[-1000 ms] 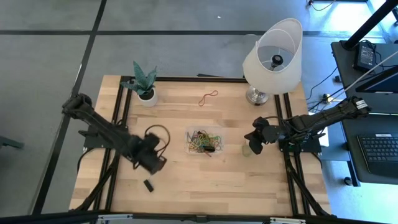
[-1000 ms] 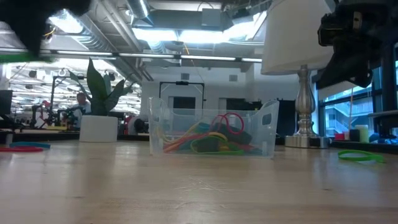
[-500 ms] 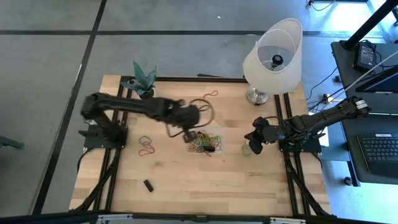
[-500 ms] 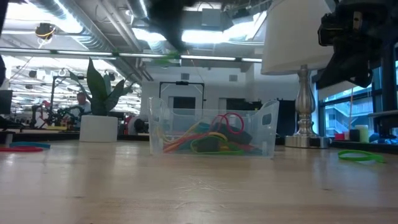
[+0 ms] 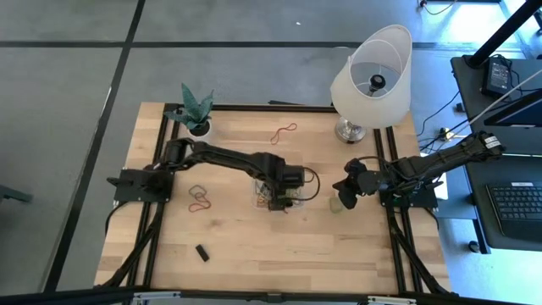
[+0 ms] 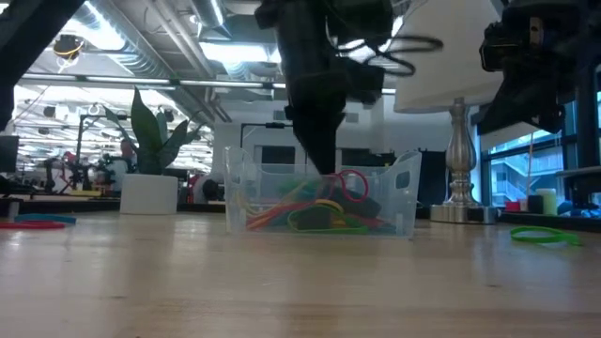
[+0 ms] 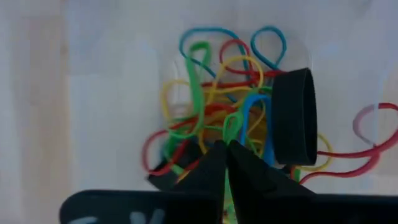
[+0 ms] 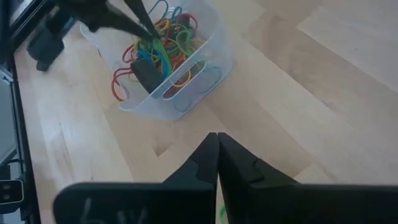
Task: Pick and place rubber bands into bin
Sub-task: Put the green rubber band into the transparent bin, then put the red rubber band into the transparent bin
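While the left end effector [image 5: 275, 202] hangs over the bin [image 5: 257, 184] at mid-worktop, fingers pinched together on a green loop, tangled rubber bands [image 6: 319, 210] fill that bin. Right end effector [image 5: 345, 192], fingers closed and empty, hovers just beside it.

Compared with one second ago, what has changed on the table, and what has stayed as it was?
The left arm swung from the table's near-left across to the bin; its tool is now shut, lowered among the rubber bands inside it. The right tool, the bin and the loose bands on the wood stayed as they were.
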